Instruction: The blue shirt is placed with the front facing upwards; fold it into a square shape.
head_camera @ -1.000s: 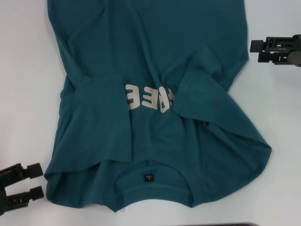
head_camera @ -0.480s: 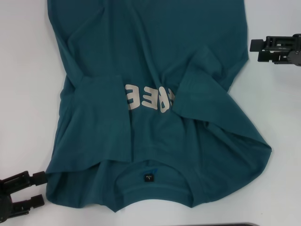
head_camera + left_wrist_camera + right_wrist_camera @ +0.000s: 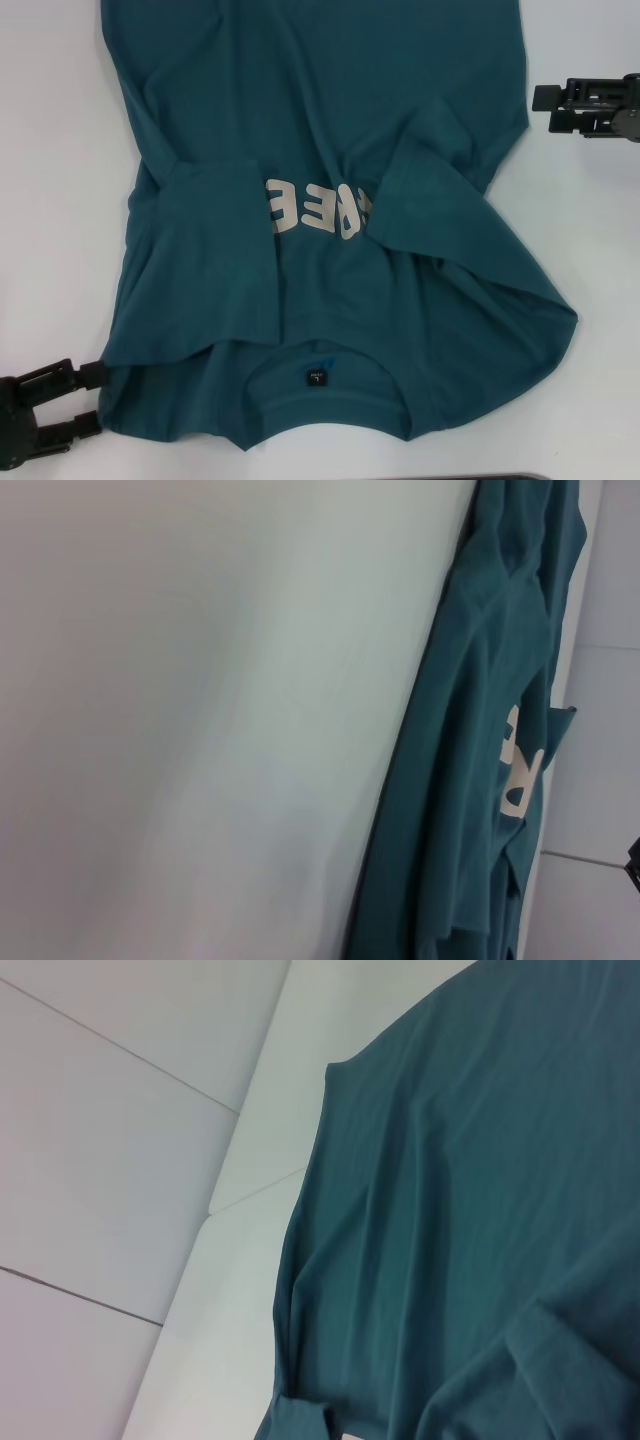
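The blue shirt [image 3: 330, 120] lies on the white table [image 3: 50, 200], its collar and dark label [image 3: 316, 379] nearest me. Both sleeves are folded in over the chest and partly cover the pale lettering [image 3: 315, 207]. My left gripper [image 3: 90, 398] is open at the near left. Its fingertips [image 3: 92, 372] are at the edge of the shirt's shoulder corner. My right gripper [image 3: 545, 108] is open and empty, off the shirt's right edge. The shirt also shows in the left wrist view [image 3: 460, 780] and in the right wrist view [image 3: 470, 1210].
White table shows on both sides of the shirt. A thin dark strip [image 3: 500, 477] runs along the near edge. The shirt's hem runs out of view at the far side.
My left gripper has moved down, beside the shirt's shoulder corner. The right arm and the shirt have not moved.
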